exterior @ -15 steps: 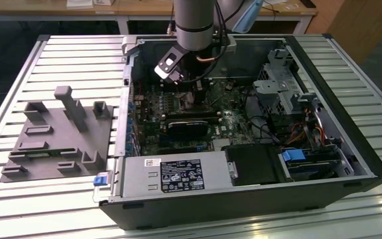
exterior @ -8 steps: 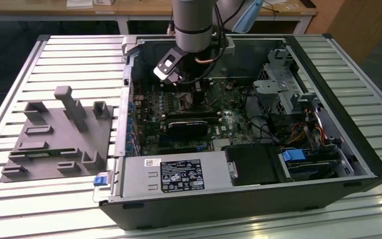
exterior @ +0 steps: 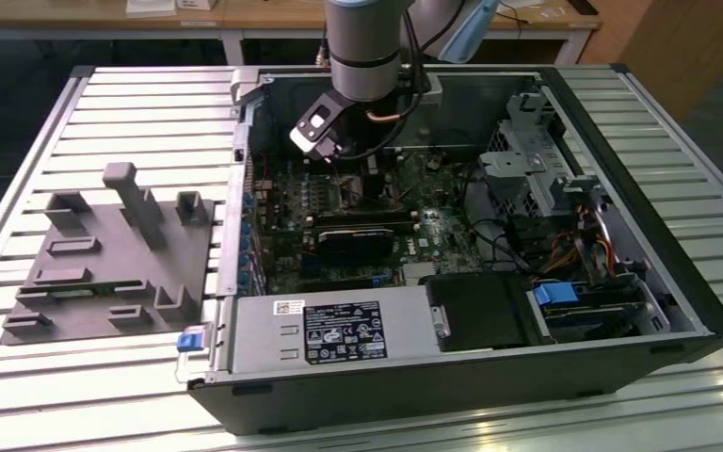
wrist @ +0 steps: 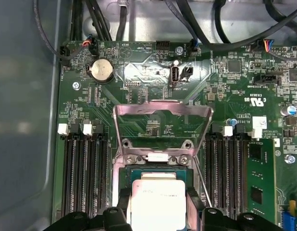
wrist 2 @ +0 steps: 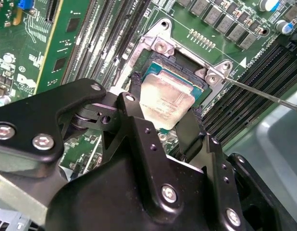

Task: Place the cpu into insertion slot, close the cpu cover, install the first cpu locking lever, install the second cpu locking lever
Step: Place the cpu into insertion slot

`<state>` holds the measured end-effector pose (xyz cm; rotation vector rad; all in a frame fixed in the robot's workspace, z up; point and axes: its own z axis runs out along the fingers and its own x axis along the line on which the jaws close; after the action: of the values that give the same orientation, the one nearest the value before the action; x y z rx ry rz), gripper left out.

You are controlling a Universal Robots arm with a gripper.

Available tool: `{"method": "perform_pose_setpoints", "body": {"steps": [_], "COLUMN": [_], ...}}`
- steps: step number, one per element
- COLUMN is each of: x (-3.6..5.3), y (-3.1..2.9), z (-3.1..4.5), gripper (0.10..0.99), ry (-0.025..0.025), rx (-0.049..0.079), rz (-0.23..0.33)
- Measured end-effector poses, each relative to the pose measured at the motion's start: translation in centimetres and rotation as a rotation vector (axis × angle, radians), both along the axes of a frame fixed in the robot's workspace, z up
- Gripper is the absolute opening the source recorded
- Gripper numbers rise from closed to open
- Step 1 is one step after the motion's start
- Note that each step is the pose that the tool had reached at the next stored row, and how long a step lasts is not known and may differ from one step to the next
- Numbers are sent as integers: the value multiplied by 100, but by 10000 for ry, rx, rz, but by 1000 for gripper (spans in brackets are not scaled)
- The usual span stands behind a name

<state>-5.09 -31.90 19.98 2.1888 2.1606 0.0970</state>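
Light: even, diffuse, moderately bright, falling from above the fingers [wrist 2: 187, 132].
Glare: dull sheen on the cpu [wrist 2: 167, 103] clasped between the fingers; pale streaks on the cpu cover [wrist: 160, 108] beyond them.
Shadow: soft, deepest beneath the fingers.
Case wall [wrist: 23, 120] beside them: dim and grey.
Desk [exterior: 110, 104] slats: bright.

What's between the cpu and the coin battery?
In the first wrist view, the flipped-open cpu cover lies between cpu and coin battery, board showing through its window.
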Motion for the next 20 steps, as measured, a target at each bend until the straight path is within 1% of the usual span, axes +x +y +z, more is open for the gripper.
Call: {"method": "perform_pose_setpoints", "body": {"steps": [4, 8, 12, 16, 20], "x": [0, 0, 0, -1, 0], "y": [4, 7, 10, 10, 10], "z": [-24, -32, -37, -60, -65], "gripper": [537, 537, 537, 537, 537], "ry": [1, 0, 1, 0, 2], "rx": [-1, -1, -2, 19, 18], "rz": [-15, -11, 117, 119, 120]}}
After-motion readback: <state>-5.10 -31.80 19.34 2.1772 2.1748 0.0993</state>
